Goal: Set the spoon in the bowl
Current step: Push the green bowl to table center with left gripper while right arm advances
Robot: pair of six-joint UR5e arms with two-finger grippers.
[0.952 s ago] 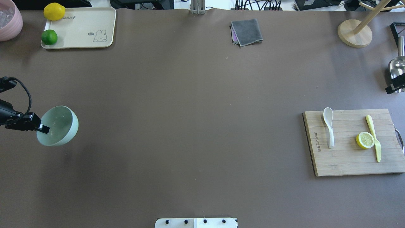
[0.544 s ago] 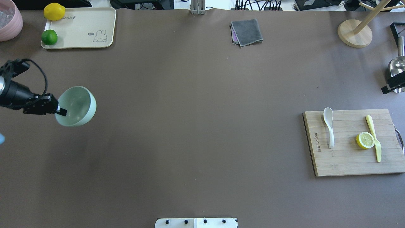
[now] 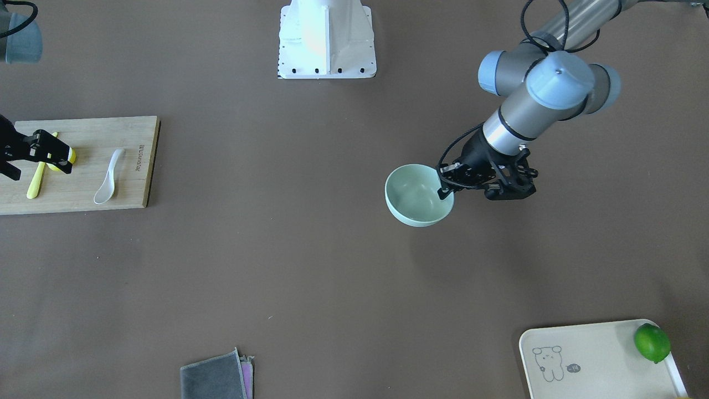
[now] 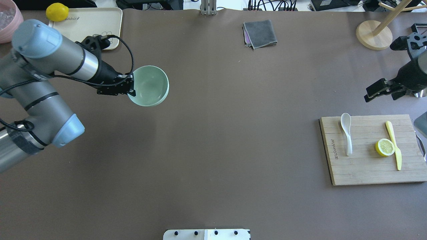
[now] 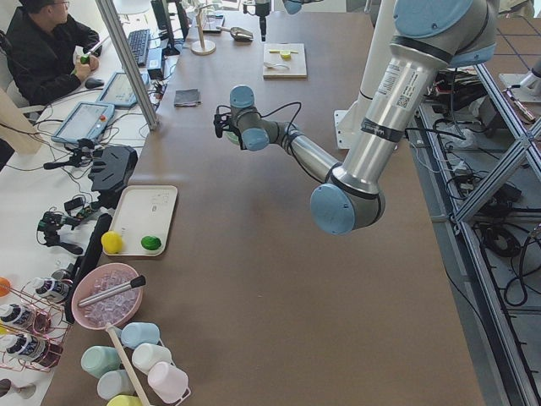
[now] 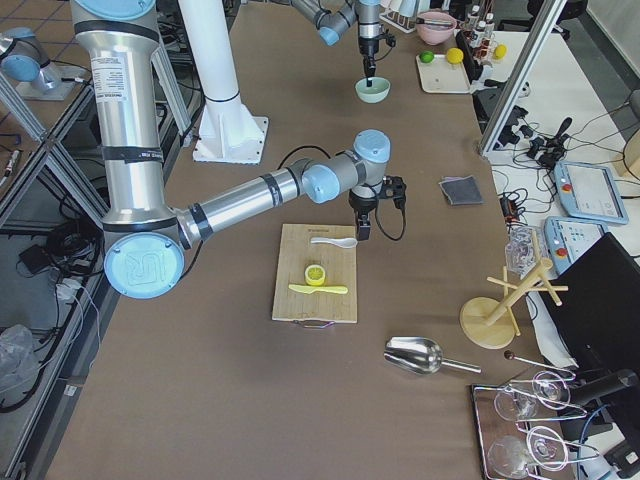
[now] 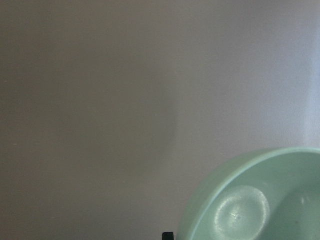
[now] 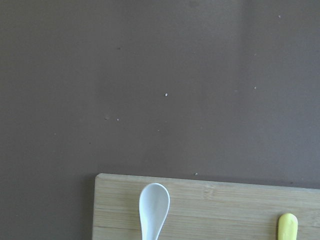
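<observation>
The white spoon [image 4: 346, 134] lies on the wood board [image 4: 362, 171], near a lemon half [image 4: 385, 147] and a yellow knife [image 4: 394, 146]. The right gripper [image 4: 380, 95] hangs close by, spread wide and holding nothing. Far away, the left gripper [image 4: 131, 87] pinches the rim of the green bowl [image 4: 150, 86] and holds it up over the table [image 4: 233, 150].

You get overhead & front cams looking down on the brown surface [image 4: 213, 150] from opposite sides; 2 side cams look along it; wrist cams sit close. Overhead & R wrist share the rectangular wooden cutting board [image 4: 363, 170].
</observation>
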